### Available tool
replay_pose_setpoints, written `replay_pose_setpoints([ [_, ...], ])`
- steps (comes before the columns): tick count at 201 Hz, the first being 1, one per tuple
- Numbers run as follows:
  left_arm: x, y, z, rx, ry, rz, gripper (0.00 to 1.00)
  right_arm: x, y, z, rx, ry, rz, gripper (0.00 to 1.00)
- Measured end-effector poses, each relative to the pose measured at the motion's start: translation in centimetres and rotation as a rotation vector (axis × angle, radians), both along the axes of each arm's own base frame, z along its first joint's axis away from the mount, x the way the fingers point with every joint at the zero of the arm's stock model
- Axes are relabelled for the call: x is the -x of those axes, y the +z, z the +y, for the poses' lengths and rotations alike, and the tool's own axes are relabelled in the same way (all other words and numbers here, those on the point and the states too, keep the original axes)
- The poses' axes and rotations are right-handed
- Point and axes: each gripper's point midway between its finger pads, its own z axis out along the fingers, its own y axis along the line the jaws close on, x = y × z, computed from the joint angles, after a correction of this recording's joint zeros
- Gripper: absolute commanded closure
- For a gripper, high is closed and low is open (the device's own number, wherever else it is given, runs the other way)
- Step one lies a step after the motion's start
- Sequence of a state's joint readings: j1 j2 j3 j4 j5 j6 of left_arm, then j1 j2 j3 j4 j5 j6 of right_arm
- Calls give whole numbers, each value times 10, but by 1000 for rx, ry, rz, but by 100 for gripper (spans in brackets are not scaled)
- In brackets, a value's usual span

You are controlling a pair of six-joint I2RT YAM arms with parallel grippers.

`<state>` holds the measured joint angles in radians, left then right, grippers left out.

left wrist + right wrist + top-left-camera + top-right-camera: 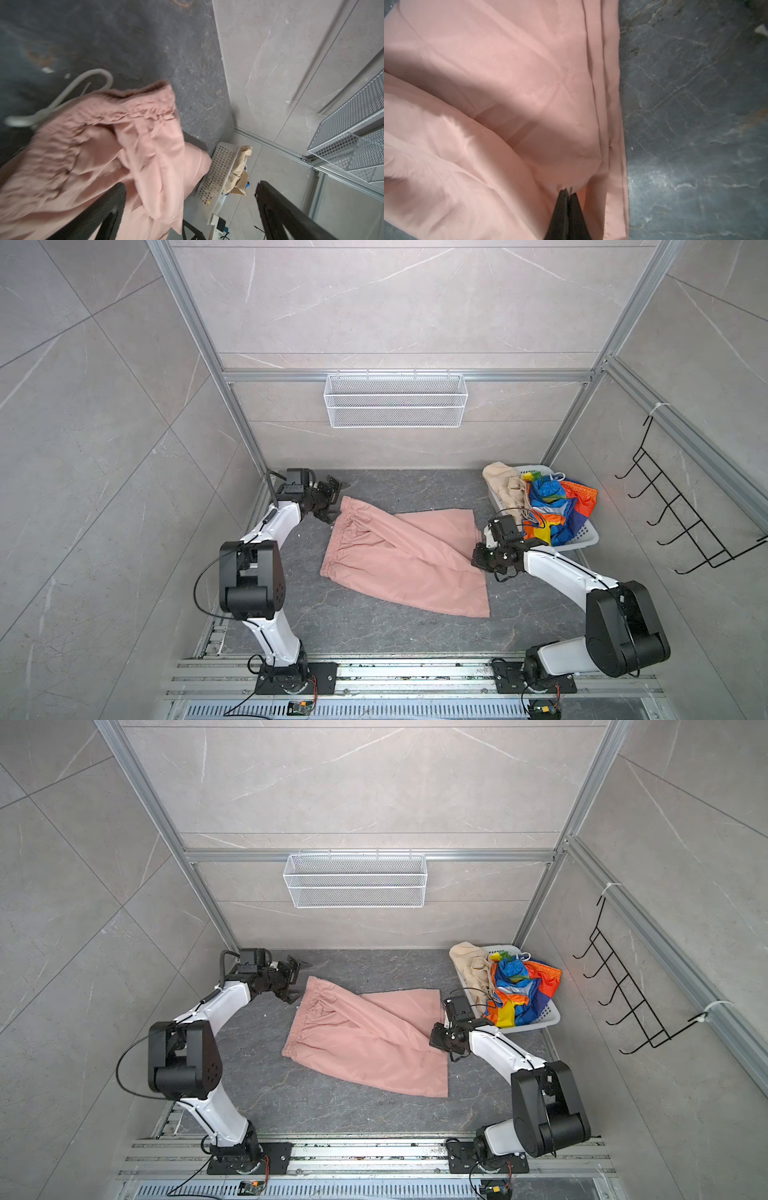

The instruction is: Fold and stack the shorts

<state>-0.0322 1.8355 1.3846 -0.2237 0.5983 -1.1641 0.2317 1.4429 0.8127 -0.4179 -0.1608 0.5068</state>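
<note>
1. Right wrist view: the plain salmon-pink fabric shorts (488, 104) lie spread mid-way across the dark grey marbled table (374, 635). Their elastic waistband is toward the left arm and their legs toward the right arm, one leg lapped over the other.
2. The right tool (568, 190) is pressed together, pinching a small bite of cloth just inside a leg hem. So shallow a bite, I judge, could slip out under any pull.
3. The left tool (332, 501) is spread wide just beside the far waistband corner, holding nothing. With that end free, a tug from the right would likely drag the whole garment instead of flattening it, and deepen the lapped crease.
4. A white drawstring (97, 71) lies loose beside the waistband. The left wrist view is blurred, so it may or may not touch the tool. A grasp there could catch cord, not cloth.
5. The white perforated plastic basket (582, 543) sits close behind the right arm. Crumpled beige shorts (505, 483) and shiny rainbow-striped shorts (548, 506) spill over its rim. A backward sweep could snag them or shove the basket.
</note>
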Motion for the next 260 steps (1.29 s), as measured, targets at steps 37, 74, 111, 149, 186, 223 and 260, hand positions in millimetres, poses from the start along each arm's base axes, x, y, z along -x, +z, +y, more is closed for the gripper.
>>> replay_pose_setpoints([
  [37, -23, -39, -8, 66, 15, 116, 1, -2, 0, -3, 16, -2, -10, 100],
  [74, -39, -59, -8, 66, 21, 174, 8, -4, 1, -3, 20, -4, -19, 100],
  [111, -47, -72, -8, 64, 15, 197, 38, -6, 1, -6, 37, -5, -32, 100],
  [149, -45, -94, -10, 52, -23, 236, 29, -9, 2, -8, 53, 2, -45, 100],
  [186, -37, -100, -5, -13, -57, 281, 24, -10, 2, -9, 64, 0, -51, 100],
  [223, -64, -81, 10, -292, -145, 176, 24, -11, 1, -9, 65, -1, -55, 100],
  [260, -64, -74, 6, -507, -275, 94, 26, -12, -2, -9, 68, 4, -49, 100],
])
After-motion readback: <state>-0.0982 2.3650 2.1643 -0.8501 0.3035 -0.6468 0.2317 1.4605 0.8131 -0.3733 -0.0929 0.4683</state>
